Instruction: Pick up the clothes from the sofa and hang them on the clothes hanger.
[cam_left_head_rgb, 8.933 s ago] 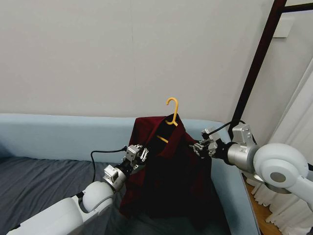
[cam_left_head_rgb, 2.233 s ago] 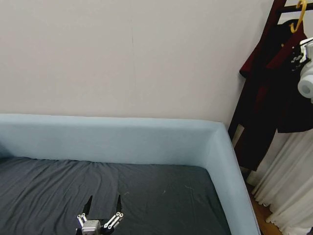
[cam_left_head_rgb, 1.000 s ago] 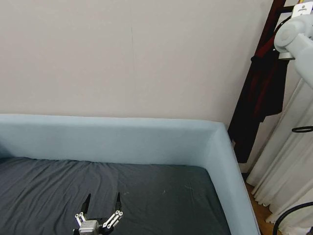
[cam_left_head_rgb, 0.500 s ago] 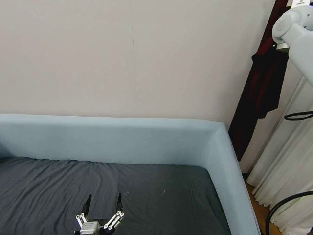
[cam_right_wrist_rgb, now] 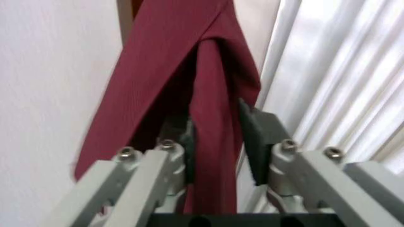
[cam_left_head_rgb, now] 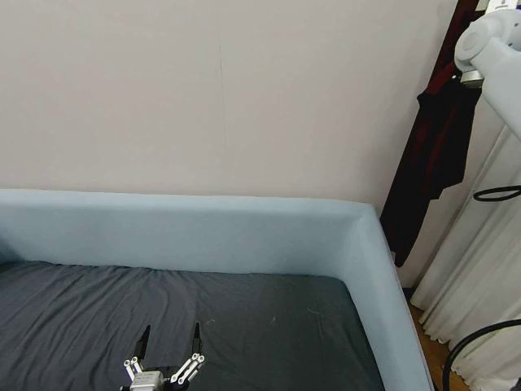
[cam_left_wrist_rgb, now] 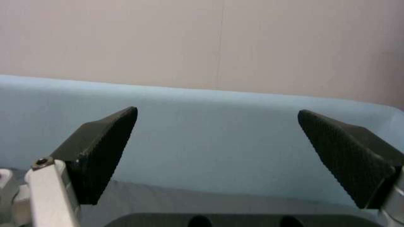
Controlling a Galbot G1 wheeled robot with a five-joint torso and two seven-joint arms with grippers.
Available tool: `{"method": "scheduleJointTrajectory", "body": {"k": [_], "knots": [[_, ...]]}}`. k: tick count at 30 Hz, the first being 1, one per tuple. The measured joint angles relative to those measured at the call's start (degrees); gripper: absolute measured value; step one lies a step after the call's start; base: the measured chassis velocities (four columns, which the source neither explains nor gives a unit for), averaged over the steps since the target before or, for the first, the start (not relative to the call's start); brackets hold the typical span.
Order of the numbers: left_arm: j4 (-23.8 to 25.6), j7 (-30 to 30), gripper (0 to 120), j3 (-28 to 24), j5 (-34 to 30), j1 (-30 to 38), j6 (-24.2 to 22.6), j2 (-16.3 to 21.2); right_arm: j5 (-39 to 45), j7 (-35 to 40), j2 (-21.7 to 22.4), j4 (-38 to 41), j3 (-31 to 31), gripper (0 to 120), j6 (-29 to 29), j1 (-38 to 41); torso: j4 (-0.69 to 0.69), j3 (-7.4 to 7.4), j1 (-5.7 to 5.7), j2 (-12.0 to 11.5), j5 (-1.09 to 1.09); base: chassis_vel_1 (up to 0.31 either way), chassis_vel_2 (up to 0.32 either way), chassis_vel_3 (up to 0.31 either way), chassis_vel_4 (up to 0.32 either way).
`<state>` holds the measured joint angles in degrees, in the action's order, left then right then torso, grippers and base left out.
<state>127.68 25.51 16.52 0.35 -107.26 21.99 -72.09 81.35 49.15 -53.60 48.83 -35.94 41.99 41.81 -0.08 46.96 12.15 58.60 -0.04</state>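
the dark red shirt [cam_left_head_rgb: 444, 134] hangs high beside the rack's dark post [cam_left_head_rgb: 396, 228], past the right end of the pale blue sofa [cam_left_head_rgb: 203, 232] and next to a white curtain [cam_left_head_rgb: 480, 277]. the right end effector [cam_right_wrist_rgb: 218, 137] is opening around a fold of the shirt. the left end effector [cam_left_head_rgb: 167, 362] hovers low over the sofa's dark grey seat, fingers spread wide, grasping nothing.
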Motion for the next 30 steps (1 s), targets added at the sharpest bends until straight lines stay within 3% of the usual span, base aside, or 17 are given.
{"method": "scheduleJointTrajectory", "body": {"k": [1, 6, 8, 14, 15, 19, 20, 23, 25, 26, 30], "knots": [[0.0, 0.0, 100, 0.0, 0.0, 0.0, 0.0, 0.0, 0.0, 0.0, 0.0, 0.0, 0.0, 30, 0.0, 0.0, 0.0, 0.0, 0.0, 0.0, 0.0, 0.0, 0.0, 0.0, 0.0], [-0.07, 0.0, 100, -0.05, 0.12, -0.34, 0.38, -0.06, 0.1, 0.14, 0.97, 2.55, 0.06, 54, -0.02, -0.28, 0.01, 0.0, 0.0, 0.0, -0.01, 0.0, 0.0, 0.0, 0.0], [-0.1, 0.0, 100, -0.05, 0.13, -0.35, 0.39, -0.06, 0.04, 0.15, 1.29, 3.44, 0.17, 57, -0.03, -0.54, 0.01, 0.0, 0.0, 0.0, -0.01, 0.0, 0.0, 0.0, 0.0], [-0.37, 0.03, 100, -0.07, 0.19, -0.23, 0.27, -0.09, -0.4, -2.87, 7.86, 17.37, 3.73, 82, -0.3, -4.58, 0.03, 0.0, 0.0, 0.0, -0.01, 0.0, 0.0, 0.0, 0.0], [-0.37, 0.03, 100, -0.07, 0.19, -0.23, 0.27, -0.09, -0.4, -2.87, 7.86, 17.37, 3.73, 82, -0.3, -4.58, 0.03, 0.0, 0.0, 0.0, -0.01, 0.0, 0.0, 0.0, 0.0], [-0.62, 0.06, 100, 0.06, -0.2, 0.02, -0.19, -0.03, -1.27, -8.57, 15.54, 29.06, 6.04, 98, -2.18, -8.65, -0.01, 0.0, 0.0, 0.0, 0.01, 0.0, 0.0, 0.0, 0.0], [-0.62, 0.06, 100, 0.06, -0.2, 0.02, -0.19, -0.03, -1.27, -8.57, 15.54, 29.06, 6.04, 98, -2.18, -8.65, -0.01, 0.0, 0.0, 0.0, 0.01, 0.0, 0.0, 0.0, 0.0], [-0.95, 0.17, 100, 0.17, -0.77, 0.13, -0.45, 0.85, -5.22, -14.08, 22.26, 38.68, 10.43, 100, -5.48, -15.24, 0.05, 0.0, 0.0, 0.0, -0.02, 0.0, 0.0, 0.0, 0.0], [-1.24, 0.29, 100, 0.4, -1.22, 0.32, -0.61, 1.39, -8.79, -18.72, 28.05, 45.83, 14.3, 100, -9.53, -22.31, -0.01, 0.0, 0.0, 0.01, 0.03, 0.0, 0.0, 0.0, 0.0], [-1.24, 0.29, 100, 0.4, -1.22, 0.32, -0.61, 1.39, -8.79, -18.72, 28.05, 45.83, 14.3, 100, -9.53, -22.31, -0.01, 0.0, 0.0, 0.01, 0.03, 0.0, 0.0, 0.0, 0.0], [-1.58, 0.13, 100, 0.08, -1.51, 0.37, -1.15, 1.58, -10.69, -23.57, 35.4, 53.75, 22.44, 100, -16.75, -35.65, -0.03, -0.01, -0.01, 0.02, -0.02, 0.0, 0.0, 0.0, 0.0]]}}
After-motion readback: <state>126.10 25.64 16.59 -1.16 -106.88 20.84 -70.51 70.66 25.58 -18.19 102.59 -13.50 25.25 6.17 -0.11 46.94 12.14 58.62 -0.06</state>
